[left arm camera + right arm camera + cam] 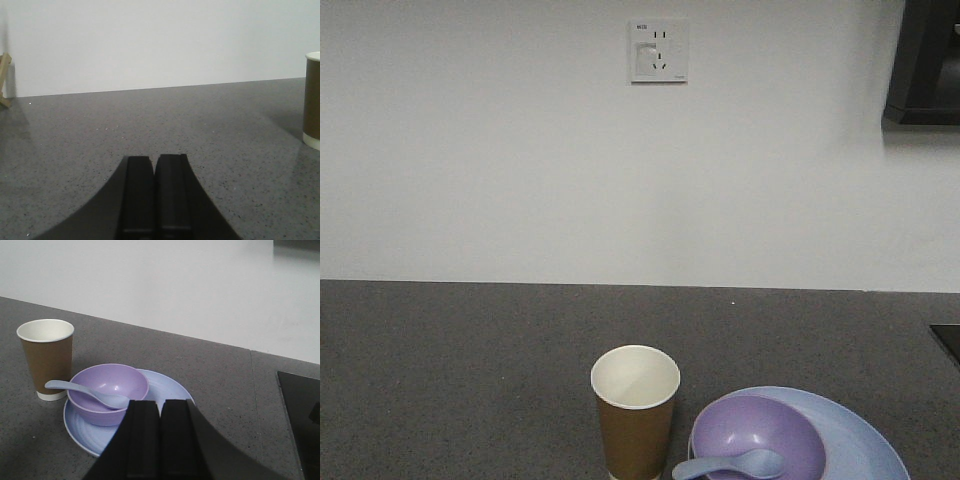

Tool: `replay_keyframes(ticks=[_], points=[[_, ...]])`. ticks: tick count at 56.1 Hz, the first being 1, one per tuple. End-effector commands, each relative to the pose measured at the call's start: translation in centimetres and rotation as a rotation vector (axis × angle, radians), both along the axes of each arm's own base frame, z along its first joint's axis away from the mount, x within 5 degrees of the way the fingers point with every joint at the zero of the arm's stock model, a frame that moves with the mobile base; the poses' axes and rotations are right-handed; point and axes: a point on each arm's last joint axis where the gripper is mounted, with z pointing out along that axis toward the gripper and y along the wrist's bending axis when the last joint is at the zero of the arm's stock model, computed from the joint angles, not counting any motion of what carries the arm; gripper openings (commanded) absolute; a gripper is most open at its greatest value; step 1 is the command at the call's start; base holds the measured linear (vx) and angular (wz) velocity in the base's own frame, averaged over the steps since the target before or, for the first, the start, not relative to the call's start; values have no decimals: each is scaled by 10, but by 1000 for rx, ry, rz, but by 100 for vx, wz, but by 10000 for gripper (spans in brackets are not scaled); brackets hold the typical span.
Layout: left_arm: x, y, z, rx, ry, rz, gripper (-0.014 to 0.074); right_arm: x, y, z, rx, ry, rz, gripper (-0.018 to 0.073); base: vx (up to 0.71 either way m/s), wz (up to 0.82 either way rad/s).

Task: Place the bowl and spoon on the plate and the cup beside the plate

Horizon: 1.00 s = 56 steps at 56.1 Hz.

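The lavender bowl (109, 392) sits on the left half of the pale blue plate (167, 390). The pale spoon (87, 393) lies in the bowl, scoop inside and handle over the rim toward the brown paper cup (47, 359), which stands upright just left of the plate. In the front view the cup (635, 412), bowl (758, 435), spoon (730, 466) and plate (865, 445) sit at the lower edge. My right gripper (160, 407) is shut and empty, just near of the plate. My left gripper (153, 162) is shut and empty over bare counter, well left of the cup (313, 99).
The dark speckled counter (470, 350) runs back to a white wall with a socket (659, 50). A black inset panel (300, 415) lies at the right. A dark cabinet (925, 60) hangs top right. A wooden stand (5, 80) shows at the far left.
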Motion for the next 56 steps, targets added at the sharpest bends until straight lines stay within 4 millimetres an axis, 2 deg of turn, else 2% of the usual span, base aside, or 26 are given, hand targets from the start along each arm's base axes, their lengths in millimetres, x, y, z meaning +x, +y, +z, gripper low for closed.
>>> replay_keyframes(ticks=[1, 18, 23, 30, 34, 41, 48, 56], points=[[-2, 0, 16, -22, -110, -3, -6, 2, -1, 14, 9, -92, -11, -8, 0, 0], [-2, 0, 16, -22, -110, -3, -6, 7, -1, 12, 33, -105, -20, -8, 0, 0], [-2, 0, 16, -22, -110, -3, -6, 19, 0, -6, 86, -129, -39, -8, 0, 0], [-2, 0, 16, -22, -110, -3, -6, 35, -2, -54, 119, -178, -90, -8, 0, 0], [-2, 0, 16, -22, -110, -3, -6, 37, -4, -79, 131, -218, -122, -8, 0, 0], [-2, 0, 16, -22, -110, -3, -6, 35, -8, -109, 164, -253, -176, -8, 0, 0], [-2, 0, 16, -22, -110, -3, -6, 33, -10, -129, 166, -257, -214, -8, 0, 0], [-2, 0, 16, -22, -110, -3, -6, 33, -10, -131, 143, -240, -211, -8, 0, 0]])
